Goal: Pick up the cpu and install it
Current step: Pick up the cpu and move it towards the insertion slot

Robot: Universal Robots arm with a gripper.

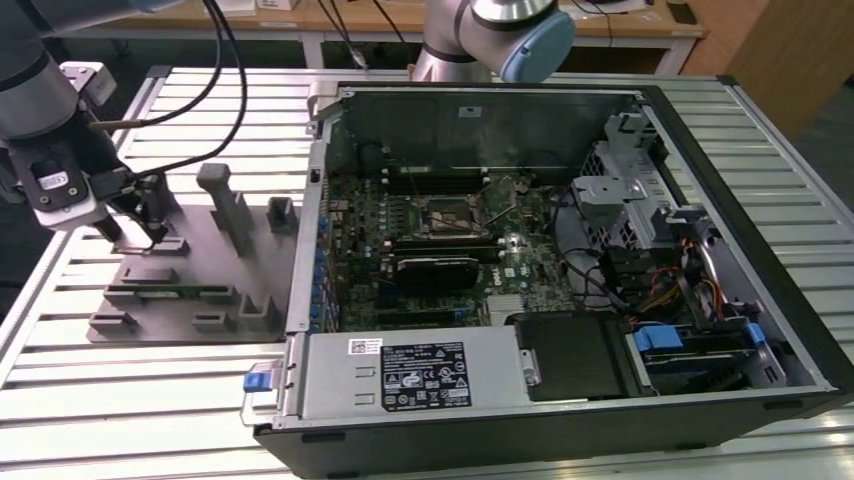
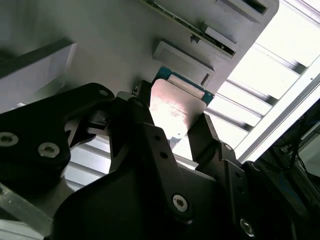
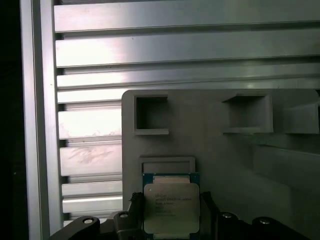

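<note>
Silver-grey cpu: metal top plate with a thin green rim, lying flat between the two black fingers in both wrist views.
Cpu place: over the far-left part of the grey fixture, just beyond a shallow square frame moulded into it; two open square pockets sit nearer.
Claw: clenched on the cpu, one finger against each of two opposite edges, pointing straight down at the fixture.
Contact below: cannot tell whether the chip rests on the fixture or hangs just clear of it.
Fixture: flat grey plastic plate with upright posts and slots, lying on the exterior view's left of the desk.
Desk: slatted aluminium, bright where light strikes the slats.
Arm: reaches in from the far left of the exterior view, black cables trailing off it.
Computer case: open, lying on its side to the exterior view's right of the fixture, just beside it.
Motherboard: green, inside the case, well apart from the claw.
</note>
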